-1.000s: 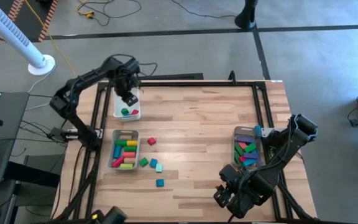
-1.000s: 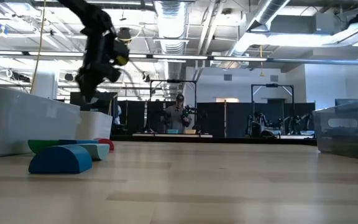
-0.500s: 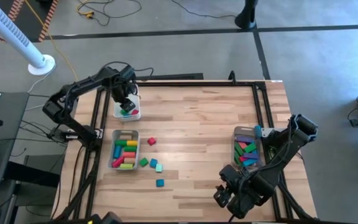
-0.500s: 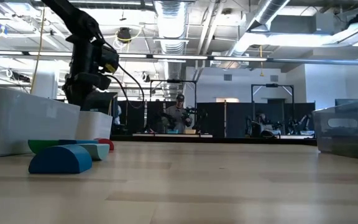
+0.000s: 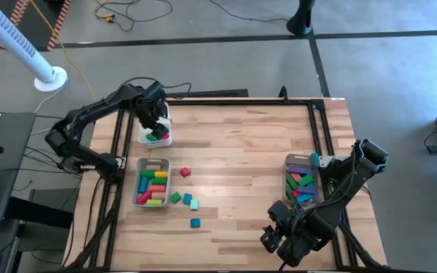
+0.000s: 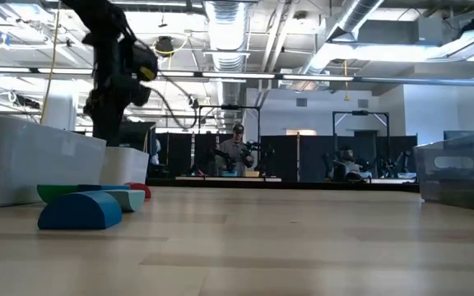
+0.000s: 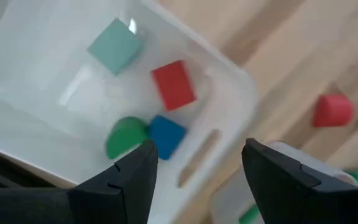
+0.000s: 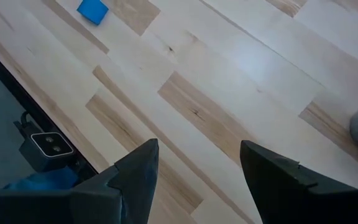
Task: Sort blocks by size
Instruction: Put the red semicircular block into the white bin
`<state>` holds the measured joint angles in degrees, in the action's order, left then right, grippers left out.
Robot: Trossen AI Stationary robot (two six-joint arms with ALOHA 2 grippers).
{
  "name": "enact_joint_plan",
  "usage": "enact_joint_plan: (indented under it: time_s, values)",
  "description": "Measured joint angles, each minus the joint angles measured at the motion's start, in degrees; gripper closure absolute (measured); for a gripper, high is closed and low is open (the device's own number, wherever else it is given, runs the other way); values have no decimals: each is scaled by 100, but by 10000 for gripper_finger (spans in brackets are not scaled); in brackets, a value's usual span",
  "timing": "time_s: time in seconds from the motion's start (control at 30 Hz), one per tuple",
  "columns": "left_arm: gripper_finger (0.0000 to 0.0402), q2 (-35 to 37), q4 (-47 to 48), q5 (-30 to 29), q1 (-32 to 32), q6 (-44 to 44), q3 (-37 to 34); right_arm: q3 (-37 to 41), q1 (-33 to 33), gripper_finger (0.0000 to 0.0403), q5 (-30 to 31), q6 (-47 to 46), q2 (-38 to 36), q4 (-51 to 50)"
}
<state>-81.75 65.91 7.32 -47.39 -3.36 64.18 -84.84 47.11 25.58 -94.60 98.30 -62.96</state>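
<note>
Left gripper (image 5: 155, 125) hangs over the small white bin (image 5: 164, 139) at the far left of the table. Fingers (image 7: 132, 180) parted, nothing between them: released. Left wrist view looks straight down into that bin: a teal cube (image 7: 115, 45), a red cube (image 7: 173, 84), a green rounded piece (image 7: 125, 137) and a blue cube (image 7: 165, 135), the last two touching.

Relation that matters next: the blocks not yet sorted lie loose on the wood, toward the near side from the left gripper, past the clear bin (image 5: 138, 199) of longer bars. A red block (image 5: 185, 173) sits just beside that bin; a green one (image 5: 176, 198) and a teal one (image 5: 191, 202) sit close together further on; a blue one (image 5: 195, 223) nearest the front edge. All look squat from above, so no long axis to line up on. My judgement: the left arm is nearer the red, green and teal ones. The blue one is roughly between the two arms.

Right gripper (image 5: 274, 239) waits at the near right of the table, fingers (image 8: 135, 180) spread wide, empty, bare wood beneath. The blue block also shows in its wrist view. A second clear bin (image 5: 289, 162) of mixed blocks sits beside the right arm.

Writing: no brand, label or lettering readable on blocks, bins or arms.
</note>
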Motion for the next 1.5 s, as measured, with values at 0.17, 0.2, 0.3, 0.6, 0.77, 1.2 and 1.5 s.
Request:
enact_joint_plan:
  time_s: [0.17, 0.2, 0.3, 0.6, 0.77, 1.2, 1.5]
  values:
    - [178, 566, 5, 6, 811, 670, 4, 0, 0, 148, -2, 148, 0, -2]
    - [178, 660, -13, 4, 1017, 851, 4, 0, -16, 148, -2, 180, 0, -2]
    - [178, 841, -182, -7, 1714, 1372, 4, 0, -64, 148, -7, 294, 0, -3]
    - [178, 559, -938, -698, 3386, 2648, 7, 0, -229, 148, -24, 647, -2, 26]
    - [178, -8, -1016, -787, 3843, 2982, 7, 0, -227, 148, -26, 660, -2, 33]
    - [178, -1159, -1617, -823, 4399, 3498, 4, 0, -167, 148, -58, 614, -2, 240]
    - [178, -1660, -1653, -1085, 4524, 3598, 4, 0, -138, 148, -61, 611, -2, 304]
